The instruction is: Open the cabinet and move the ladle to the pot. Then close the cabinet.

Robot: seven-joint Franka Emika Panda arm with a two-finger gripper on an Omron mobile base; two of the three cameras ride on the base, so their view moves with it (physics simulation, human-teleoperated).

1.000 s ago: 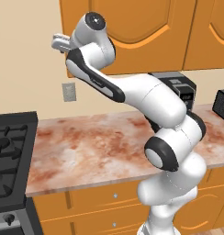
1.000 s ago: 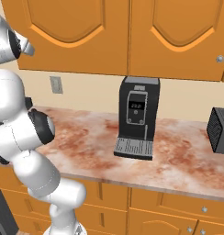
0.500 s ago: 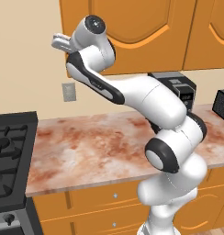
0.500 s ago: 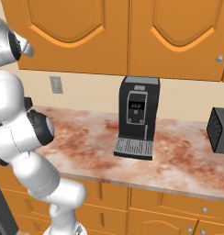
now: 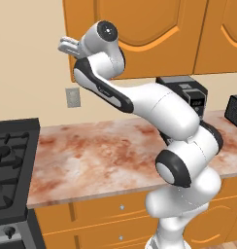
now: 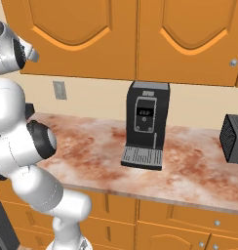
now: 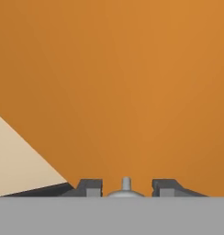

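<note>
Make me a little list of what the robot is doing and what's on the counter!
pincer: up at the cabinet door, one finger each side of the knob, a gap still showing
knob: small, silver, between the fingers
cabinet: orange, door shut
counter: reddish marble
coffee machine: black, on the counter
stove: black, left of the counter

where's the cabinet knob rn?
Hand view: the knob sits bottom centre against the cabinet door, between the two fingertips, at the door's lower corner beside the beige wall.
</note>
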